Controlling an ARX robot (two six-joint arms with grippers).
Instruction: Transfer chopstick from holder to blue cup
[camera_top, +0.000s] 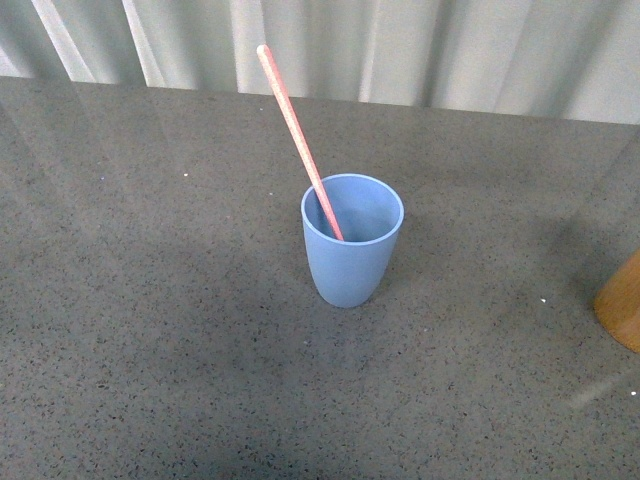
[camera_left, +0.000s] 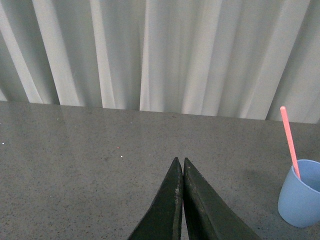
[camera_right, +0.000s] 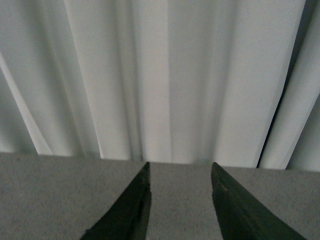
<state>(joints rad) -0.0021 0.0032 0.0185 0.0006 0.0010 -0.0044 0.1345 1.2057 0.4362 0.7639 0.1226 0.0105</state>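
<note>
Pinkish-red chopstick (camera_top: 298, 138): stands in the blue cup (camera_top: 350, 260), lower end down inside, leaning on the rim toward the far-left corner of the table (camera_top: 150, 300); more than half its length sticks out.
Blue cup: upright near the middle of the table, well apart from every edge; nothing else shows inside it.
Left gripper (camera_left: 181, 161): clenched, tips pressed together with nothing between them, over bare tabletop; cup and stick are in its view but well apart from it.
Right gripper (camera_right: 180, 165): closing, jaws about half open and holding nothing, facing the far edge and the pale curtain (camera_top: 400, 50).
Orange-brown object (camera_top: 622, 300): toward the right edge of the table, cut off by the frame; possibly the holder, but too little shows to be sure.
Step in hand: I judge the transfer done, with only the retreat left.
Doing it well: keep both arms away from the raised end of the stick; a nudge there would lever against the rim and could tip a cup that looks light.
Writing: no brand, label or lettering is legible on anything.
</note>
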